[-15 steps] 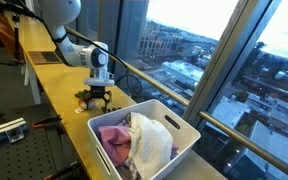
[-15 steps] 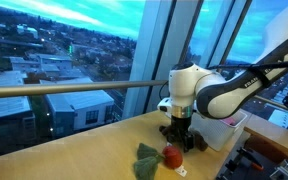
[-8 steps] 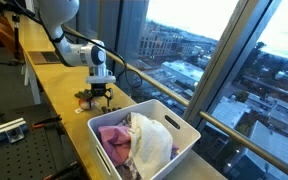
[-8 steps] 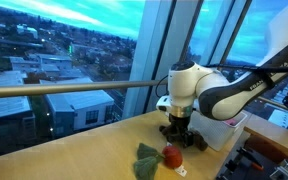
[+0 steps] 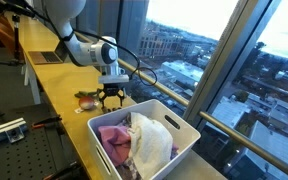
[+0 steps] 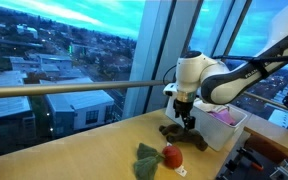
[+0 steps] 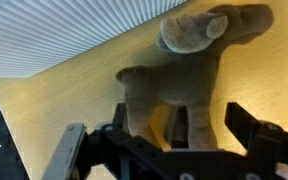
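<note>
**Mia:** Where is the gripper (image 6: 187,119)?

**Sam:** It hangs just over the brown toy animal (image 6: 184,136). The toy lies on the wooden table (image 6: 74,155), close to the big window (image 6: 74,50).

**Mia:** Is it holding the toy?

**Sam:** No. The fingers (image 7: 74,150) are spread wide apart and hold nothing. In the wrist view the toy (image 7: 179,75) lies on its side between them, lower down. Its head points to 1 o'clock and its legs to 6 o'clock.

**Mia:** What else is near?

**Sam:** In an exterior view a red toy radish (image 6: 170,155) sits at 7 o'clock from the toy, just beside it. The radish has green leaves at 9 o'clock.

**Mia:** And the white basket (image 6: 230,132)?

**Sam:** It stands at 3 o'clock from the toy, very near. A pink cloth (image 5: 112,138) and a white cloth (image 5: 152,145) lie inside it.
</note>
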